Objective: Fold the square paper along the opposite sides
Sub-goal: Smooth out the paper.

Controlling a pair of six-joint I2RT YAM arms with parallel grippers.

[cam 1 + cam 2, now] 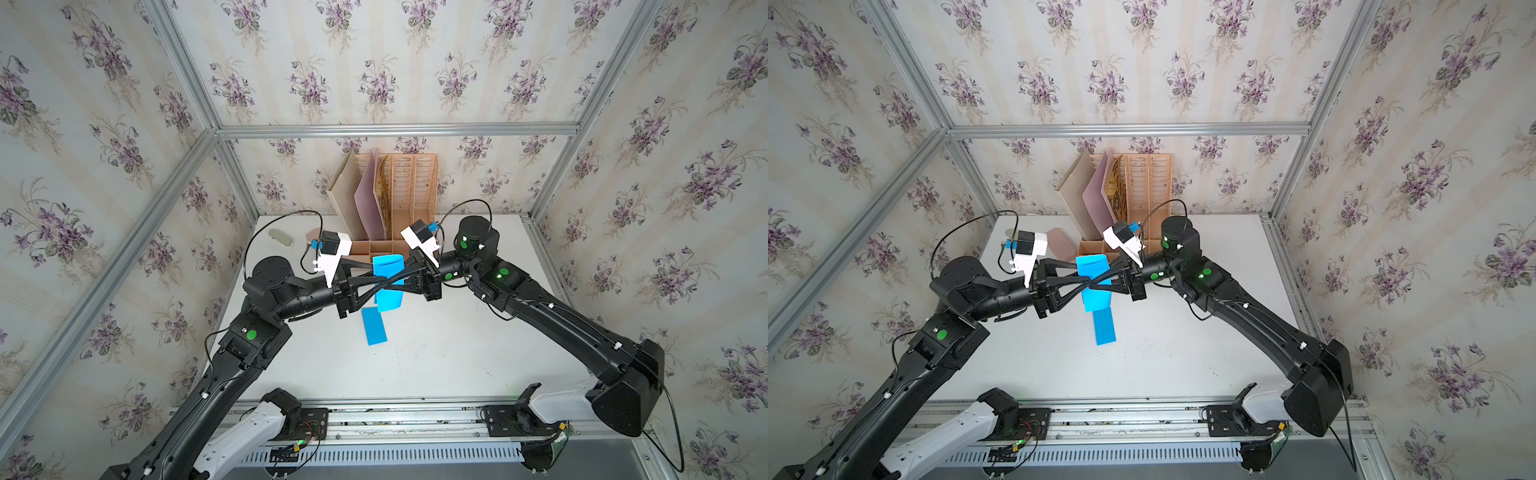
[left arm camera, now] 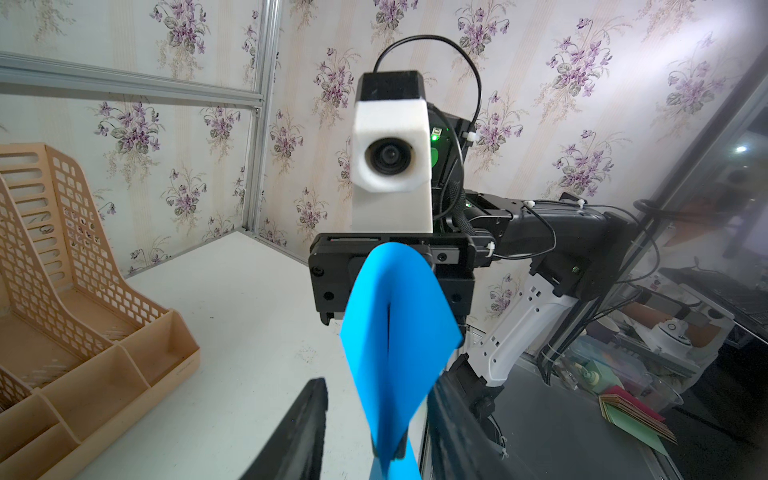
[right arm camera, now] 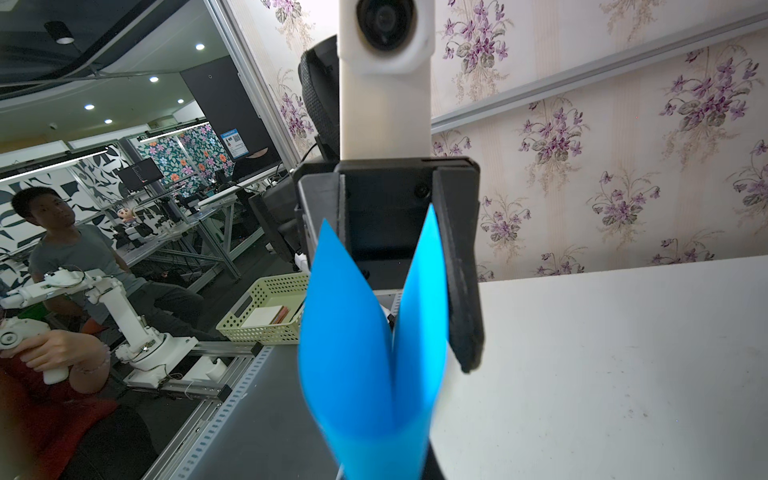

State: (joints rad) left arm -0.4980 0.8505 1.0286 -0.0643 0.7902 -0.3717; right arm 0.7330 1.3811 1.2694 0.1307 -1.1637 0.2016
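A bright blue square paper sheet (image 1: pixel 388 270) hangs bent double above the white table (image 1: pixel 436 353). A folded blue strip (image 1: pixel 374 326) lies flat nearby.

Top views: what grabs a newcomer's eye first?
The bright blue paper, held in the air over the middle of the white table, bent into a loose fold. The right claw is shut on one end, and the left claw straddles the other, jaws apart. A second, folded blue sheet lies flat just nearer the robot's base.
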